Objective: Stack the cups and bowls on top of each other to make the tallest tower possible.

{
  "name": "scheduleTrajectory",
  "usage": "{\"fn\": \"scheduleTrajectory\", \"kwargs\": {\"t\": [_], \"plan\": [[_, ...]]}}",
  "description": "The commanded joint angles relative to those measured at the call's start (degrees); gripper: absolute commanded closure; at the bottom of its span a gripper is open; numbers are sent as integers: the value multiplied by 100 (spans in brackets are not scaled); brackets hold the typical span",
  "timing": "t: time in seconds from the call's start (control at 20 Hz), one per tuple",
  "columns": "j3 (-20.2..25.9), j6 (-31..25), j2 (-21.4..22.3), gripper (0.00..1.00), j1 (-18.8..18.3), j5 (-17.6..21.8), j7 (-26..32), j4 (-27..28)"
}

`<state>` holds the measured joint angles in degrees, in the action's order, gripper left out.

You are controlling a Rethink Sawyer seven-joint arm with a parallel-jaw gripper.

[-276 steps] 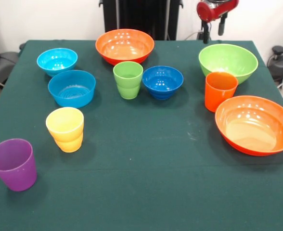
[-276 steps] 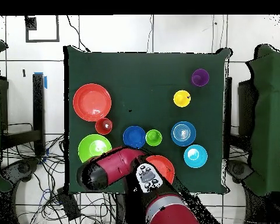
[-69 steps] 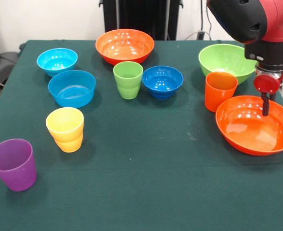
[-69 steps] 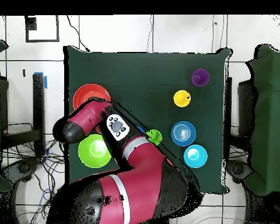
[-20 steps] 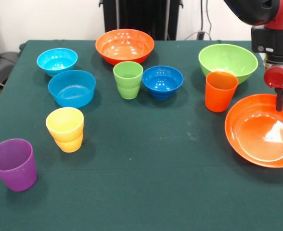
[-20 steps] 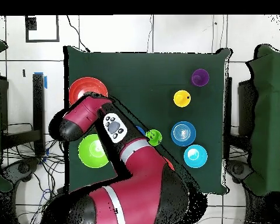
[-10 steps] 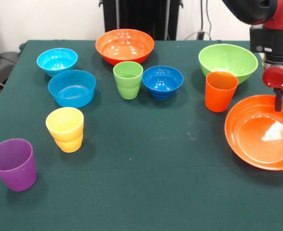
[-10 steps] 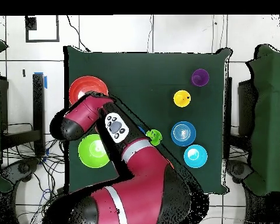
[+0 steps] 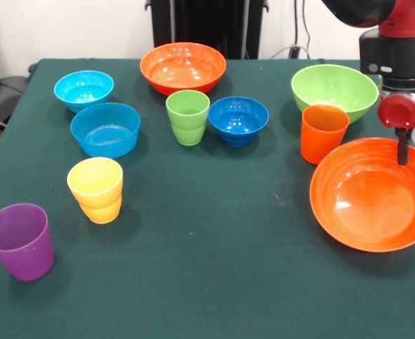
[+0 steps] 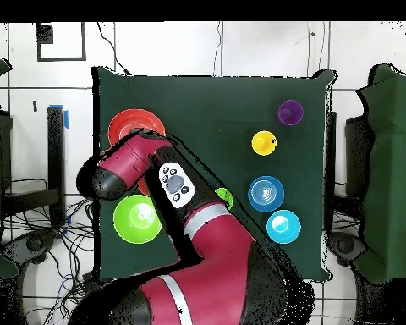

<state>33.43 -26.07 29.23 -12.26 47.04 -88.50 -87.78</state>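
My end effector [image 9: 403, 150] grips the far rim of the large glossy orange plastic bowl [image 9: 372, 203], holding it tilted above the green-clothed worktop [image 9: 207, 268], beside the orange plastic tumbler [image 9: 323, 133].

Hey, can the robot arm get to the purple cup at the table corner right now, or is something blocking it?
Probably not right away. The gripper grips the rim of the tilted orange bowl, so it is occupied. The purple cup itself stands alone, nothing crowding it, across the table.
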Motion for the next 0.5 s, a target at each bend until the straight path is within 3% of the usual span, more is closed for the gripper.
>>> {"fn": "scheduleTrajectory", "kwargs": {"t": [0.05,0.5], "plan": [[141,-199,48,100,-122,312,851,236],[183,-170,-144,100,-257,339,949,388]]}}
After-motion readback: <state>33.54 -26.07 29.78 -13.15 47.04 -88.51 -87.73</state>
